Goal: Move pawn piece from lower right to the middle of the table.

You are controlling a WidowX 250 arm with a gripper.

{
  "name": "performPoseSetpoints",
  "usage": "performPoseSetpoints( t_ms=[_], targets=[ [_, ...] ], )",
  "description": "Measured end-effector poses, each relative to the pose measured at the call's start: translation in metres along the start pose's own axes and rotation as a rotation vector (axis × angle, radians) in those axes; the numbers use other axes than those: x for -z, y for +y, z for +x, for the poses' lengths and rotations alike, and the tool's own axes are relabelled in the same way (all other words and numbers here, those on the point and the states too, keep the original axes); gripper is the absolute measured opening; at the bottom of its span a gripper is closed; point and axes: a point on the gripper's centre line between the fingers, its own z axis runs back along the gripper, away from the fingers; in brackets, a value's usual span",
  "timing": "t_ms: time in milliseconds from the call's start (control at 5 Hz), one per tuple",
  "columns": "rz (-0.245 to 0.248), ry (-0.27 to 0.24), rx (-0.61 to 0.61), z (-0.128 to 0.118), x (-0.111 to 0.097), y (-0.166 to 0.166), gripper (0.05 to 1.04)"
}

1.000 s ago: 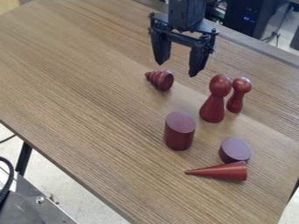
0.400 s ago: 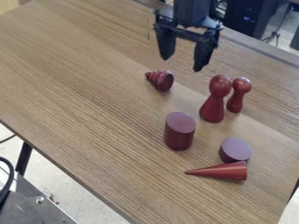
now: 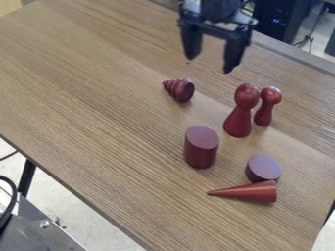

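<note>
Spread tool (image 3: 210,64) — arm (image 3: 218,8) above cut off

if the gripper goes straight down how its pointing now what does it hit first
Probably the bare tabletop, near the gap between the ridged cone and the taller pawn. How high the gripper hangs is hard to judge, so a brush with either piece is possible.

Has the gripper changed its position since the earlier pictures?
Yes. Judged against the ridged cone, which lies unmoved, the gripper has shifted up and slightly to the right in the view.
</note>
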Motion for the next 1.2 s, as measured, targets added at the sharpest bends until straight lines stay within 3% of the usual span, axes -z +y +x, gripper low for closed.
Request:
performPoseSetpoints(
  t_ms=[200, 600, 800, 1200],
  targets=[
    [-0.001, 0.083, 0.055, 0.0, 0.008, -0.02, 0.998],
    [-0.066, 0.155, 0.102, -0.011, 0.02, -0.065, 0.998],
    [-0.101, 0.213, 0.078, -0.018, 0.036, -0.069, 0.998],
    [-0.103, 0.236, 0.04, -0.023, 0.049, -0.063, 0.956]
  ],
)
